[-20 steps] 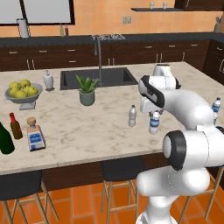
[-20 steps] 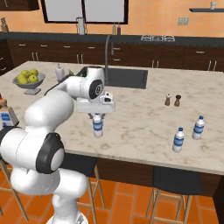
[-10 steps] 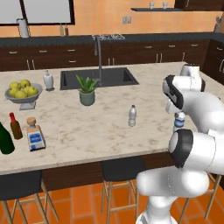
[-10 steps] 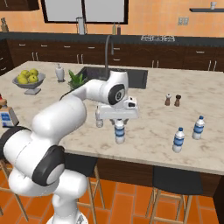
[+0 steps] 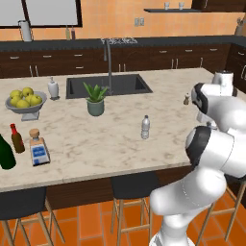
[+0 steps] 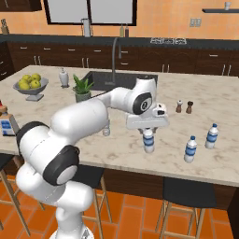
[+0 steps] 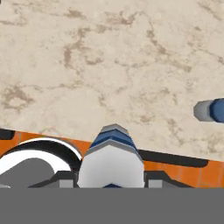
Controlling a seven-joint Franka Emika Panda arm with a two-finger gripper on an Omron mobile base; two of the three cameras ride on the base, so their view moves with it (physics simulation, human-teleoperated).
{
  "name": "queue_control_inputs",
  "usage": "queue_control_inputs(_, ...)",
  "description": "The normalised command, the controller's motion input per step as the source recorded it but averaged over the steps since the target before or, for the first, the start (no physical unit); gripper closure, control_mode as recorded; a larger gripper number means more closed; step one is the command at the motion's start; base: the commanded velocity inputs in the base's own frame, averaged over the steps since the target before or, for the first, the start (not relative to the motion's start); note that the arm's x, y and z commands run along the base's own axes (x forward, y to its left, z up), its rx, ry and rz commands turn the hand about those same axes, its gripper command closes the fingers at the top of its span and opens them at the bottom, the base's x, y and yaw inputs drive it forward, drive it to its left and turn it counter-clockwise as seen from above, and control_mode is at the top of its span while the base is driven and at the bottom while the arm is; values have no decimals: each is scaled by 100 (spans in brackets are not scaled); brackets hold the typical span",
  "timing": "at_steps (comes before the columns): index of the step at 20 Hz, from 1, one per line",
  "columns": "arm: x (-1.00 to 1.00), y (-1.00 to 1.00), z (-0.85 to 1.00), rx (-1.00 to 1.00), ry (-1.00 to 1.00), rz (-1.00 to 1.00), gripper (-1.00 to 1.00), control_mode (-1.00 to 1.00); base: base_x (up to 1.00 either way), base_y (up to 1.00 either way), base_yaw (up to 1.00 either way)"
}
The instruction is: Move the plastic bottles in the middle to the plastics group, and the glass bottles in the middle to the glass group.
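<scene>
My gripper (image 6: 148, 131) is shut on the cap end of a blue-labelled plastic bottle (image 6: 148, 141), which hangs upright low over the counter's front part. In the hand view the bottle (image 7: 113, 159) sits between the dark fingertips (image 7: 65, 178). The plastics group, two blue-labelled bottles (image 6: 190, 149) (image 6: 211, 136), stands just to the right; one of them (image 7: 210, 110) shows at the hand view's right edge. The slim plain bottle (image 5: 145, 127) stands mid-counter. The cork-stoppered square bottle (image 5: 37, 148) stands at the left beside the red-capped sauce bottle (image 5: 17, 138) and the green wine bottle (image 5: 5, 153).
A potted plant (image 5: 95, 99), a sink (image 5: 108, 85) with a tall tap, a fruit bowl (image 5: 26, 100) and a white jar (image 5: 53, 88) occupy the counter's back left. Salt and pepper shakers (image 6: 184, 107) stand behind the plastics group. Stools line the front edge.
The arm has swung right along the counter carrying the blue-labelled bottle, away from the slim bottle and close to the two bottles at the right.
</scene>
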Motion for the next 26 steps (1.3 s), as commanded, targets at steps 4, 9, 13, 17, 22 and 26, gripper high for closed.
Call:
queue_control_inputs(4,68,-31,-1,0,-3,0,100,-100,0,0,0)
queue_control_inputs(9,54,-27,-1,0,-1,-1,100,-100,0,0,0)
queue_control_inputs(13,35,-11,-2,0,0,0,100,-100,0,0,0)
queue_control_inputs(17,27,-29,-9,2,-2,-1,100,-100,0,0,0)
queue_control_inputs(22,4,-38,-32,7,-12,-5,100,-100,0,0,0)
queue_control_inputs(26,0,-36,-23,3,-10,-4,100,-100,0,0,0)
